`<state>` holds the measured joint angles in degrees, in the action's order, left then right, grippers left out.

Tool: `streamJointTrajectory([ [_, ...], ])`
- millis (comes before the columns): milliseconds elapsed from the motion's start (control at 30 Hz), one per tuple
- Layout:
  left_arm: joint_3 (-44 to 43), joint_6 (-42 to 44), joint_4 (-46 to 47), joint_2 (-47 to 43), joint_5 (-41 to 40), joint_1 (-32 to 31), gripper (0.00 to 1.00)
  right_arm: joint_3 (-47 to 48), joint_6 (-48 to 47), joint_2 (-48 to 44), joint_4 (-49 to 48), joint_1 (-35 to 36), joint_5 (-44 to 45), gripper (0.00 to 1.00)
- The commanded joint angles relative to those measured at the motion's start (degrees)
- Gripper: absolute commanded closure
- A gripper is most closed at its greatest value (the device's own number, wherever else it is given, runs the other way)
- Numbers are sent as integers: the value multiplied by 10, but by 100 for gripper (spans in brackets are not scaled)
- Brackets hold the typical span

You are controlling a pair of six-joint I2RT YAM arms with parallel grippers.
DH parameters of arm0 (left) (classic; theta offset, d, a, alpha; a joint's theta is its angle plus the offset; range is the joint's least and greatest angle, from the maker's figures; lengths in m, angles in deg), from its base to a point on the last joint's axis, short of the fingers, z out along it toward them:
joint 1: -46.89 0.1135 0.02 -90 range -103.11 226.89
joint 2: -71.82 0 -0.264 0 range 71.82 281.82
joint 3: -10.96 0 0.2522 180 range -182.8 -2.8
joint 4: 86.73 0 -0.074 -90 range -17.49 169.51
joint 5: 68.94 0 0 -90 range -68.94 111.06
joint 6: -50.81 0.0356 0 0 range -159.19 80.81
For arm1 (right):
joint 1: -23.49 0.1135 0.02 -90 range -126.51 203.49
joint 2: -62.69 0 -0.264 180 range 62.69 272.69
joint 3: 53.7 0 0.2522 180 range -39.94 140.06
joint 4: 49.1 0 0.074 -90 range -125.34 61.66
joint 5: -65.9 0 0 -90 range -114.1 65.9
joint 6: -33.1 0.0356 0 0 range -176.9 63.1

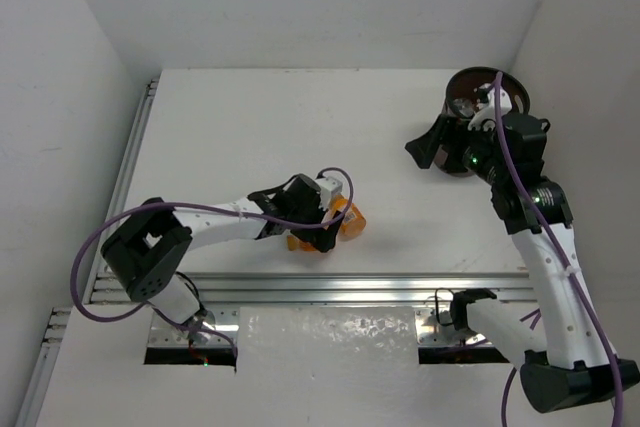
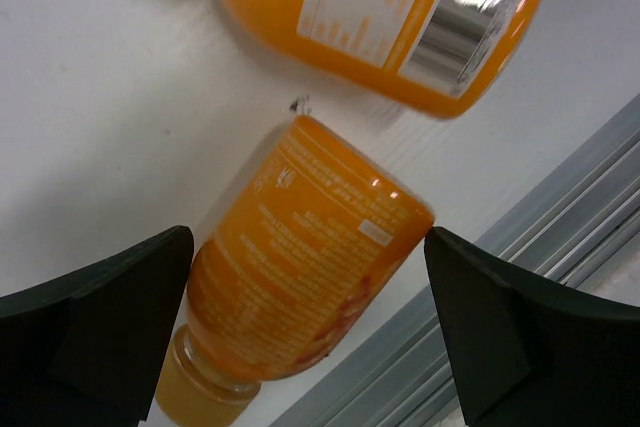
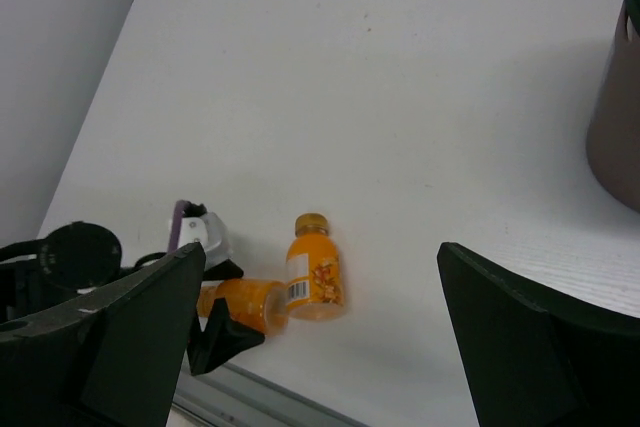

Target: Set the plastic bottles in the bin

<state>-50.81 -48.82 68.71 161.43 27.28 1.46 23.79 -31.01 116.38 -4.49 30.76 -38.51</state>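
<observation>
Left wrist view has the left gripper [image 2: 305, 247] spread wide, its fingers [image 2: 95, 332] flanking one orange bottle [image 2: 300, 287] that lies on its side, not yet clamped. A second orange bottle [image 2: 380, 17] lies just beside it, on the side nearer the bin [image 1: 458, 82]. Both bottles rest well apart from the bin. The right gripper [image 1: 428, 150] hangs just beside the bin, jaws wide and empty. The step in hand looks like grasping the bottle between the left fingers. To do it well, I would centre the fingers on the labelled body rather than the neck, lower fully, and close gently. A smooth round bottle may roll or nudge its neighbour.
</observation>
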Motion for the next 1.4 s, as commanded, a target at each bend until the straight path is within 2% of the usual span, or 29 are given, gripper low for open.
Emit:
streamJointTrajectory([
  [0, 25, -17, 49, -11, 25, -4, 4, -4, -6, -11, -30, -1, -18, 1],
  [100, 50, -45, 55, -20, 4, -4, 10, -11, 2, -10, -39, -1, -37, 1],
  [200, 79, -67, 54, -32, -32, -4, 22, -23, 12, -14, -48, -1, -47, 1],
  [300, 105, -90, 52, -53, -48, -6, 52, -31, 19, -21, -59, -1, -54, 1],
  [333, 107, -106, 42, -60, -55, -9, 66, -33, 21, -22, -60, -1, -57, 1],
  [400, 101, -120, 26, -87, -78, -17, 75, -35, 28, -25, -62, -1, -66, 1],
  [467, 92, -142, -15, -114, -102, -26, 89, -39, 39, -25, -71, -1, -111, 1],
  [500, 79, -159, -28, -147, -113, -27, 92, -47, 44, -26, -80, -1, -141, 1],
  [533, 72, -166, -52, -166, -120, -29, 99, -54, 65, -26, -119, -1, -228, 1],
  [600, 55, -185, -67, -235, -126, -29, 100, -113, 120, -26, -208, 2, -346, 1],
  [633, 49, -204, -68, -262, -126, -29, 100, -140, 166, -31, -355, 8, -396, 1],
  [667, 43, -216, -64, -288, -126, -28, 100, -168, 254, -32, -424, 20, -443, 1],
  [700, 32, -245, -60, -335, -128, -28, 100, -198, 274, -34, -464, 56, -446, 1],
  [767, 15, -282, -53, -383, -154, -27, 100, -200, 222, -40, -439, 105, -399, 1],
  [867, -35, -362, -48, -398, -178, -27, 100, -197, 142, -29, -387, 240, -310, 1],
  [1000, -40, -421, 7, -405, -157, -27, 100, -221, 123, -4, -416, 321, -241, 1],
  [1167, 5, -484, 133, -418, -121, -27, 100, -243, 156, 26, -545, 351, -228, 1],
  [1367, 27, -510, 196, -412, -88, -27, 100, -229, 163, 61, -581, 383, -177, 1],
])
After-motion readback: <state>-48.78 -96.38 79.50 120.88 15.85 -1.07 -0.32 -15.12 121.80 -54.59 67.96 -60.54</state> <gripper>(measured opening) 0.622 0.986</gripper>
